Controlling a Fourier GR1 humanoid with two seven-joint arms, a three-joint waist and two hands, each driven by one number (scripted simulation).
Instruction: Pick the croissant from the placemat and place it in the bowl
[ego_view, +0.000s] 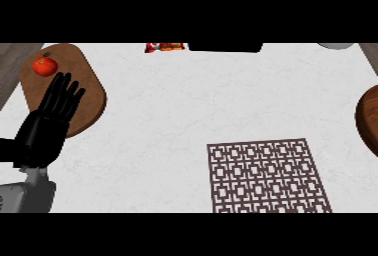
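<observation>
Patterned placemat (267, 176) lies bare — left hand (46, 125) rests open, well apart.

A white marbled worktop (184, 100) fills the view under even light. Grey wood-grain strips (9, 70) show at its upper left and upper right (369, 55) corners.

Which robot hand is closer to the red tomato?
Left. The left hand rests open just below the tomato, over the wooden board. The right hand is not in view.
</observation>
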